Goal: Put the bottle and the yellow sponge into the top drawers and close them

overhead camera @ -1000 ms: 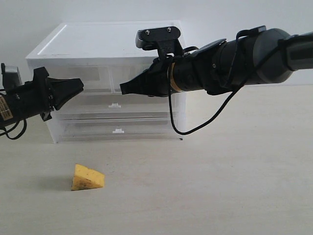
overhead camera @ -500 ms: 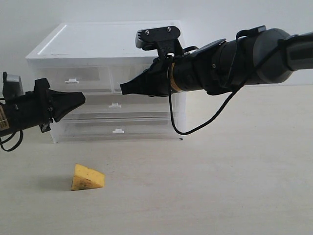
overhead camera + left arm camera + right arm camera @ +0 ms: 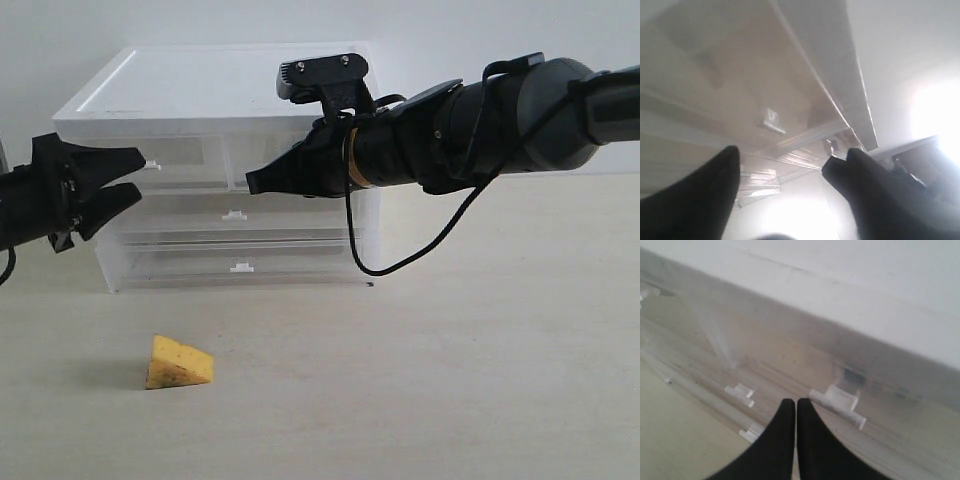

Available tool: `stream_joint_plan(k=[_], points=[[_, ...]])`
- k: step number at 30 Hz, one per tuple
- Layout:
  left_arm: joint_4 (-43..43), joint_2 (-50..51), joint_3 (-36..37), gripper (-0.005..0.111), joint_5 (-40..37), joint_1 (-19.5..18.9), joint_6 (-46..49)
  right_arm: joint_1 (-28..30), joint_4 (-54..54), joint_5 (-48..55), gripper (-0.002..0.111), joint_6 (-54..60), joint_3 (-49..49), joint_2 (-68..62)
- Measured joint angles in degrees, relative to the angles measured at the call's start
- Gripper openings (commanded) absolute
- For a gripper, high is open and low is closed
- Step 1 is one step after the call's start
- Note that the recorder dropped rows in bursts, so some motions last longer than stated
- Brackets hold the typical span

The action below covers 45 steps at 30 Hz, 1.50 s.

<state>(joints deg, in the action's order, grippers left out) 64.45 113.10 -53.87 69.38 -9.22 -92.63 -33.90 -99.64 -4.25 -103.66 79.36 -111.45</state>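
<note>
Left gripper (image 3: 139, 172) hangs empty, jaws apart, before the left top drawer (image 3: 190, 158); the sponge (image 3: 179, 364) lies on the table (image 3: 450, 380) below it, nearer this arm, long axis across the view; right gripper (image 3: 250, 183), pinched shut, points at the cabinet (image 3: 230, 80) front; no bottle visible.

Plain white wall (image 3: 480, 30) behind a pale beige tabletop (image 3: 450, 380) under soft, even light, shadows faint.

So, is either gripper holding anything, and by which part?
Nothing is held. The left gripper is open and empty before the translucent drawer cabinet; the right gripper is shut on nothing. The yellow wedge-shaped sponge lies on the table.
</note>
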Motion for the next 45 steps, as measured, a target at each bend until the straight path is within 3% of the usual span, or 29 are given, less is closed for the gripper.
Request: stream_joint_plan(k=[3,13,39,41,43,45], points=[[4.76,0.13,-4.27,0.03,-0.1,-0.21,-3.78,0.0,0.0,0.0,0.0,0.12,0.0,0.0],[8.67,4.83,-9.09,0.04,1.52,-0.35,-8.36,0.0,0.0,0.0,0.0,0.12,0.0,0.0],[8.0,6.1,-11.32,0.039,1.09,-0.7,-8.9,0.0,0.0,-0.33,0.0,0.24,0.0,0.0],[8.0,6.1,-11.32,0.03,1.09,-0.7,-8.28,0.0,0.0,-0.47,0.0,0.24,0.0,0.0],[7.9,6.1,-11.32,0.01,0.82,-0.7,-6.38,0.0,0.0,-0.47,0.0,0.15,0.0,0.0],[7.9,6.1,-11.32,0.004,-0.41,-0.7,-4.84,0.0,0.0,-0.51,0.0,-0.23,0.0,0.0]])
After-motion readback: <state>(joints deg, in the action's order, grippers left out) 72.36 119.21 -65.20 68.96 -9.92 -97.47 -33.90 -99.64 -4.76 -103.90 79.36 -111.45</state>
